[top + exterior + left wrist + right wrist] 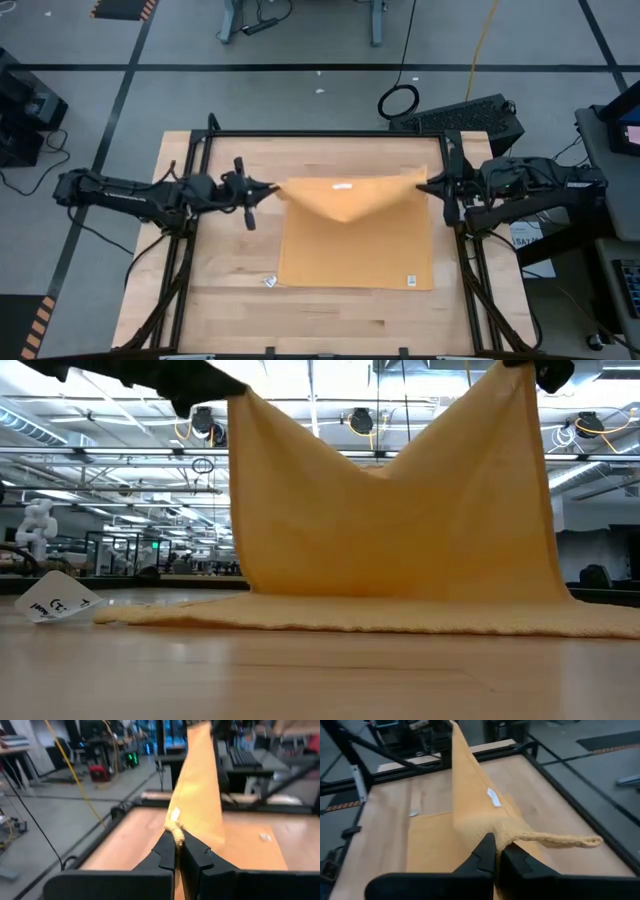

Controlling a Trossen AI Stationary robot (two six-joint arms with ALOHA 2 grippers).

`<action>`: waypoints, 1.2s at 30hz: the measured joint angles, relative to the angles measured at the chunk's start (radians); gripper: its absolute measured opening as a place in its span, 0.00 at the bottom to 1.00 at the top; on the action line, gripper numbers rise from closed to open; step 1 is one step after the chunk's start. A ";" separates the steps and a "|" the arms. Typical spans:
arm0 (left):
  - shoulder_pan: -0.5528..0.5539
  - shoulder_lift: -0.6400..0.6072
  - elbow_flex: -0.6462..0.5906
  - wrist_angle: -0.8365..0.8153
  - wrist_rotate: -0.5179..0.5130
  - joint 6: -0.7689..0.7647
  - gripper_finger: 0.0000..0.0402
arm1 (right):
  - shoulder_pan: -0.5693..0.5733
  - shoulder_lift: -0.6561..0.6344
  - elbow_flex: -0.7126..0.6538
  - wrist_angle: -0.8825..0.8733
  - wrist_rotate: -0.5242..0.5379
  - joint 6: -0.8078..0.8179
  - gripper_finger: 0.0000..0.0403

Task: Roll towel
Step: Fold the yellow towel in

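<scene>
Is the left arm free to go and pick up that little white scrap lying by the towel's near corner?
Probably not now. The left gripper is shut on a raised corner of the towel, and the right gripper holds the other. The white scrap lies uncovered on the table, but reaching it means letting go.

One towel (355, 235), mustard yellow, with two small white tags (343, 185) showing on it. Two dark arms, each ending in one claw: the left claw (272, 187) and the right claw (425, 184). One wooden tabletop (230, 300). One small crumpled white label (269, 281) lying on the wood. One keyboard (470, 112) on a desk beyond.
</scene>
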 joint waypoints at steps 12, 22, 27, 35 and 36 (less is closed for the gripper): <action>-0.045 -0.002 0.000 -0.093 0.108 -0.140 0.02 | 0.002 0.000 0.000 -0.033 -0.042 0.019 0.00; -0.127 -0.002 0.000 -0.214 0.135 -0.238 0.02 | 0.002 0.005 0.000 -0.038 -0.094 0.072 0.00; -0.160 -0.002 0.000 -0.251 0.124 -0.274 0.02 | 0.002 0.027 0.000 -0.037 -0.096 0.109 0.00; -0.215 -0.002 0.000 -0.248 0.122 -0.289 0.02 | 0.002 0.083 0.000 -0.035 -0.122 0.121 0.00; -0.222 -0.002 0.000 -0.248 0.121 -0.296 0.02 | 0.002 0.088 0.000 -0.035 -0.122 0.120 0.00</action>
